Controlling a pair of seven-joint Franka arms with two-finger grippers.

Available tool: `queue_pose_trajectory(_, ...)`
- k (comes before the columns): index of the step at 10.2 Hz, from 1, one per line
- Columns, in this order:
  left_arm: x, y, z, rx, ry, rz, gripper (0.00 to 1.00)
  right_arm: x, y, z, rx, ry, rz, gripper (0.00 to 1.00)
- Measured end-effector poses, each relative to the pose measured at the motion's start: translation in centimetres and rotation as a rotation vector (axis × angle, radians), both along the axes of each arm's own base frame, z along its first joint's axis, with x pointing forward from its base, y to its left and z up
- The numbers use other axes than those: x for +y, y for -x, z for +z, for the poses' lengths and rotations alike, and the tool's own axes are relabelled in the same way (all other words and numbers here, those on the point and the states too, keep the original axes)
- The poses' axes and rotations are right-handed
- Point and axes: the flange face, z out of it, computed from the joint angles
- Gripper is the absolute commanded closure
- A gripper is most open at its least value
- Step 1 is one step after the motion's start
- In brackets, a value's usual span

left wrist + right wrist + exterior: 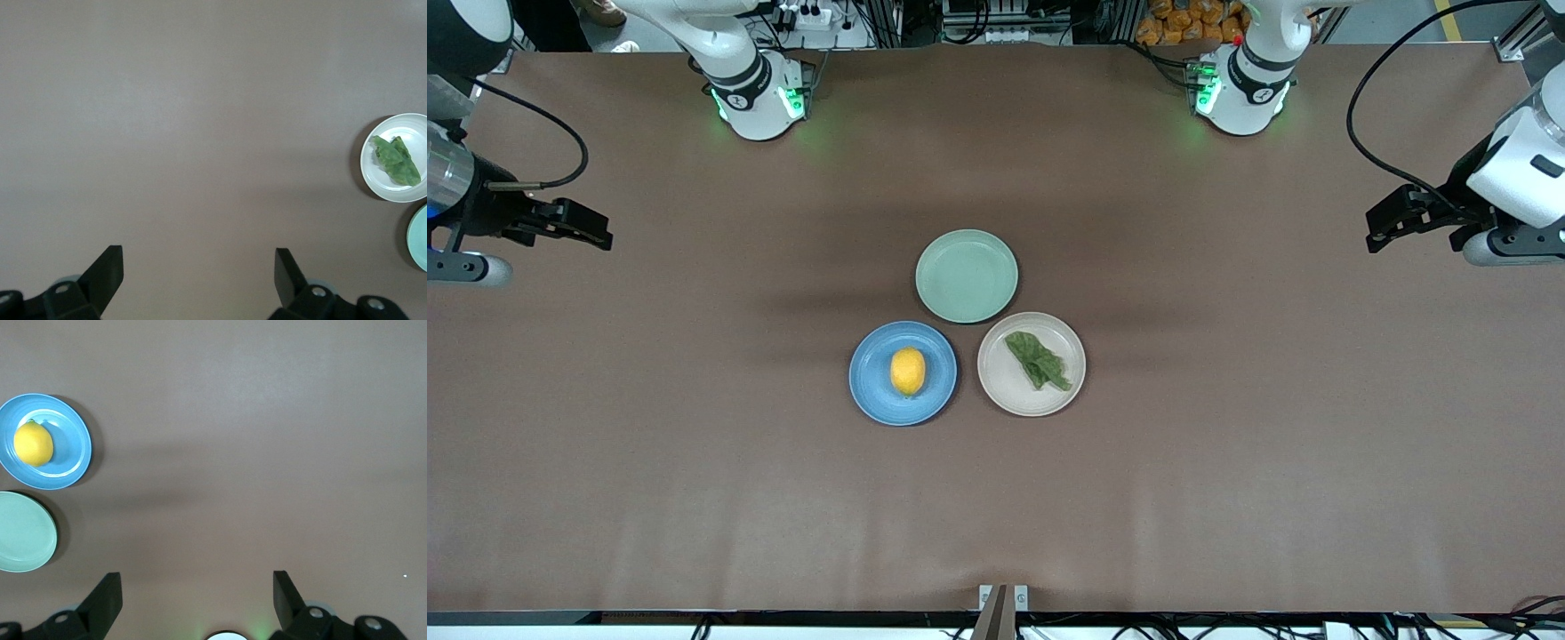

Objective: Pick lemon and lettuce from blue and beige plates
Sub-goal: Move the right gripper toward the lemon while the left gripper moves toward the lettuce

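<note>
The yellow lemon (908, 371) lies on the blue plate (873, 388) at the table's middle. It also shows in the right wrist view (33, 443) on the blue plate (70, 457). The green lettuce (1038, 359) lies on the beige plate (1003, 391), beside the blue plate toward the left arm's end. It also shows in the left wrist view (396, 161) on the beige plate (373, 177). My left gripper (1376, 238) is open and empty, held high over bare table at its end. My right gripper (601, 237) is open and empty, high over bare table at its end.
A pale mint-green plate (967, 276) sits empty, close to both other plates and farther from the front camera. It shows at the edge of both wrist views (420, 240) (23, 532). The brown table (1227, 462) stretches wide around the plates.
</note>
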Motion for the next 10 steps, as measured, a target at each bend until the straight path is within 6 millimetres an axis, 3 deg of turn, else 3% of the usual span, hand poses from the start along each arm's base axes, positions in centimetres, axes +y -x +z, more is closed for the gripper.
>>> queue_pose_trajectory(3,-0.5,0.0,-0.1,0.002,0.000,-0.010,0.00,0.2,-0.1,-0.3,-0.006,-0.001,0.004,0.00)
queue_pose_trajectory(6,-2.3,-0.8,-2.4,0.043,0.001,-0.041,0.00,0.4,-0.3,-0.4,-0.014,-0.002,0.008,0.00)
queue_pose_trajectory(8,-4.3,-1.2,-4.0,0.068,0.001,-0.076,0.00,2.5,-0.6,-0.7,-0.040,-0.004,0.043,0.00)
queue_pose_trajectory(10,-5.9,-1.3,-4.6,0.065,0.003,-0.092,0.00,4.4,-1.6,-2.2,-0.055,-0.026,0.066,0.00)
